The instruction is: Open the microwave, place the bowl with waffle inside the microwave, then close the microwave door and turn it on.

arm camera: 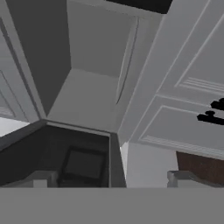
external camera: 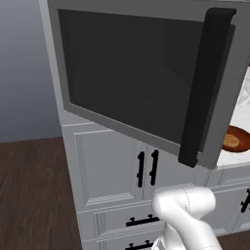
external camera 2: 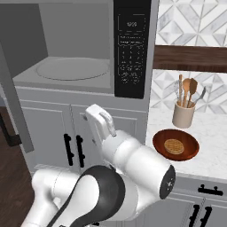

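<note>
Now the released claw (arm camera: 109,177) is hanging below the microwave (external camera 2: 75,48); the bowl (external camera 2: 175,144), likely light, rigid, is wanting a rim pinch.

Glossy white rounded arm (external camera 2: 133,164) with dark, black-capped joints.

White panelled cabinets (external camera: 110,166), dark wood floor (external camera: 34,195), marble counter (external camera 2: 208,155), patterned backsplash (external camera 2: 195,20)

No text, brand or number can be read anywhere. The black keypad panel (external camera 2: 131,48) on the right side of the microwave (external camera 2: 80,48) carries rows of small white buttons and a pale display line near its top edge, but all are too blurred to make out.
</note>
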